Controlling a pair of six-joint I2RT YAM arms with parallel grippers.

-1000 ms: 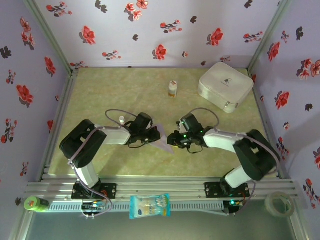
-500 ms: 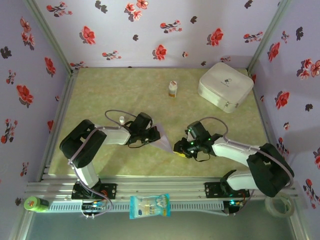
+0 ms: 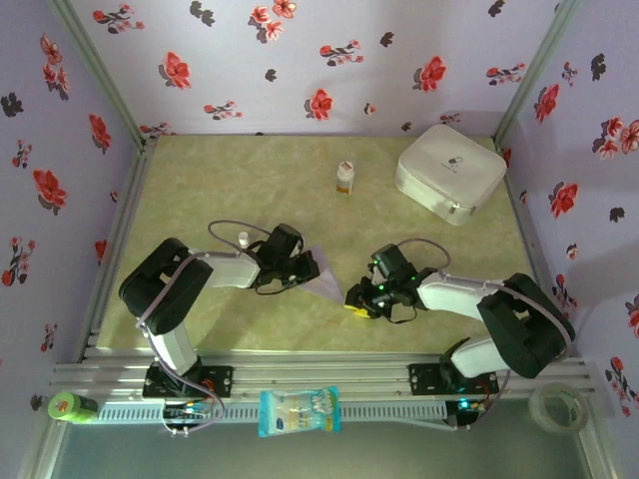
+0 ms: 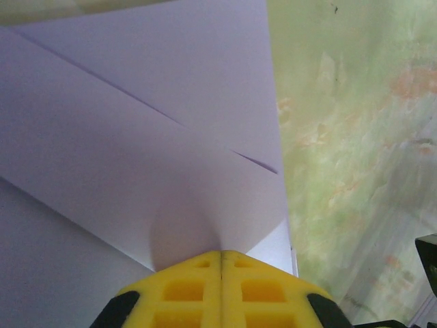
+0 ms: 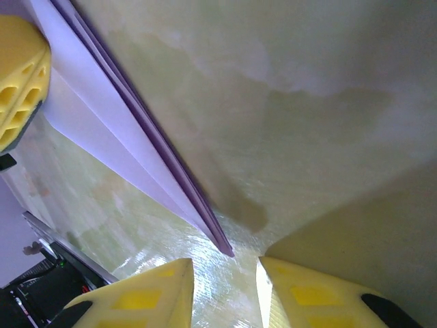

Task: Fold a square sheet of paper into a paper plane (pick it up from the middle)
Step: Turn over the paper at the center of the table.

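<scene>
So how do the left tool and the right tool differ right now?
The left tool is shut, pinching the folded lavender paper; the right tool stands open and holds nothing. The left tool sits at the paper's wide end; the right tool sits just off its pointed tip. Both are yellow-tipped.

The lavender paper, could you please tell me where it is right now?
In the top view the lavender paper sits near the table's centre, clamped in the left gripper, its pointed end just short of the open right gripper.
</scene>
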